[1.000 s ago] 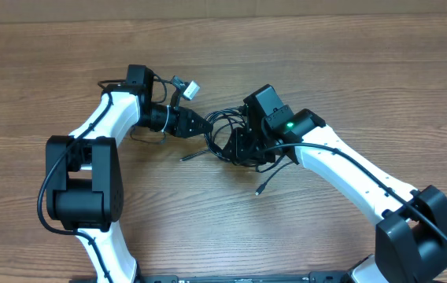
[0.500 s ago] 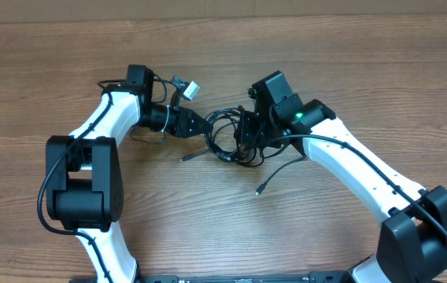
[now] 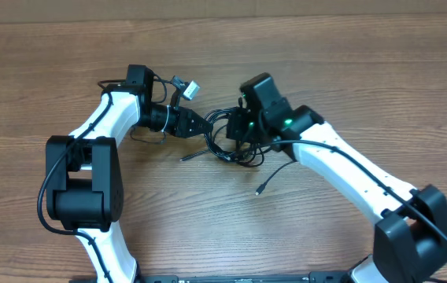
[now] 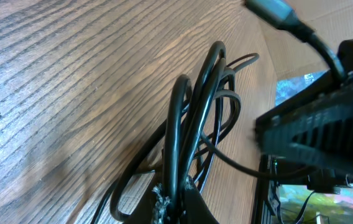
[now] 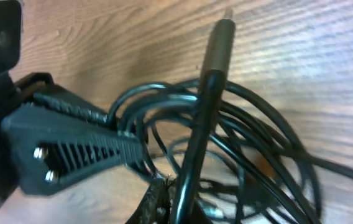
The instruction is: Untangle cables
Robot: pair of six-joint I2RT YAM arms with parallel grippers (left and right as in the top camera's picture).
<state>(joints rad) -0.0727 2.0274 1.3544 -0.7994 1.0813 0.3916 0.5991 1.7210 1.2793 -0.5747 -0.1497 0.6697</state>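
Observation:
The cables [image 3: 225, 135] are a tangle of thin black loops held up above the wooden table between the two arms. A loose plug end [image 3: 261, 189] trails toward the front, and another [image 3: 185, 158] points left. My left gripper [image 3: 206, 126] is shut on the tangle's left side. In the left wrist view its fingertips [image 4: 164, 205] pinch a cable whose loops [image 4: 196, 106] rise ahead. My right gripper [image 3: 238, 130] is shut on the tangle's right side. The right wrist view shows it [image 5: 178, 208] clamping a cable that ends in a dark plug [image 5: 217, 42]. The two grippers stand very close together.
A wooden table [image 3: 349, 71] lies all around. The left wrist camera on its mount sticks up behind the left gripper. The left gripper's ribbed finger [image 5: 71, 143] shows in the right wrist view, and the right gripper's [image 4: 313, 124] in the left wrist view.
The right gripper has shut on a cable and moved back into the tangle, closer to the left gripper. The left arm has held still.

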